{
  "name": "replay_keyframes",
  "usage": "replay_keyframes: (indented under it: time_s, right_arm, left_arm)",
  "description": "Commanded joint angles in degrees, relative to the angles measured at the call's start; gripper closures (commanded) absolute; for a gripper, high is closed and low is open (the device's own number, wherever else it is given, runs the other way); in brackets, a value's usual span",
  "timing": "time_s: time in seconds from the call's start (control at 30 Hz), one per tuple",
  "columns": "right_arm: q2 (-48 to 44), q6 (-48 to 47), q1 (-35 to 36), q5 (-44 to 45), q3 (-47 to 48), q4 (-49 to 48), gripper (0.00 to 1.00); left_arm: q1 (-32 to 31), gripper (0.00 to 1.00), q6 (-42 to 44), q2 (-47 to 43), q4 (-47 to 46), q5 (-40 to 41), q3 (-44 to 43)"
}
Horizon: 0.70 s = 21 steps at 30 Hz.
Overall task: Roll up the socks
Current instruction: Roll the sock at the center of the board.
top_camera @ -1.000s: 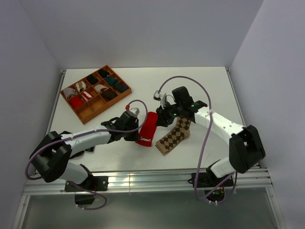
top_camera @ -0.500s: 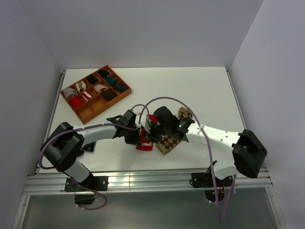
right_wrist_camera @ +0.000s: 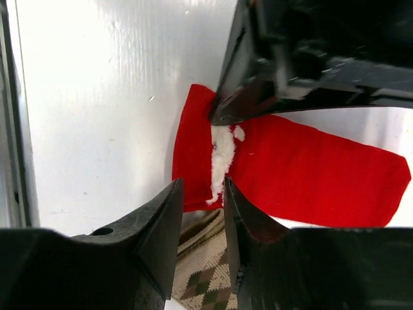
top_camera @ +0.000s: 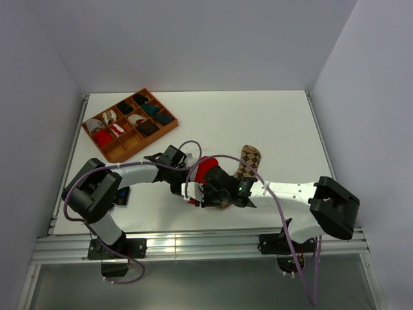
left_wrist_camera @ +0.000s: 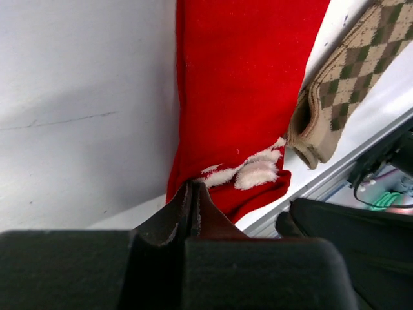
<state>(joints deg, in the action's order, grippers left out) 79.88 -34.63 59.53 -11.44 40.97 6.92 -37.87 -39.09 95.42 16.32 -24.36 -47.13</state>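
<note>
Right gripper (right_wrist_camera: 203, 190) is closing in on red sock (right_wrist_camera: 310, 171), jaws slightly apart. Left gripper (left_wrist_camera: 193, 194) is clamping its edge; roll probably starting.

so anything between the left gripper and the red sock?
Nothing. The left wrist view shows the left gripper shut on the edge of the red sock, beside its white patch. The right wrist view agrees.
</note>
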Motion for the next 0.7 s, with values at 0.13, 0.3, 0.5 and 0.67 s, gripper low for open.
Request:
replay_keyframes:
  time_s: [0.13,0.3,0.5,0.67]
  right_arm:
    - [-1.2,-4.5,2.0,2.6,-3.7,-5.8,0.6]
    - [0.1,-5.0,4.2,3.6,-3.2,-5.3,0.57]
    - [0.5,-5.7,6.6,4.9,-2.8,-5.8,0.55]
    - [3.7,-6.6,8.8,7.7,-3.0,-6.7,0.56]
  left_arm:
    - [0.5,1.0,1.2,3.0,1.4,0.5,-0.9]
    - [0.6,1.0,1.2,3.5,1.9,0.5,-1.3]
    - [1.0,1.0,1.5,3.4,2.1,1.2,-0.8]
    - [1.4,1.0,1.4,3.3,1.9,0.5,-0.7]
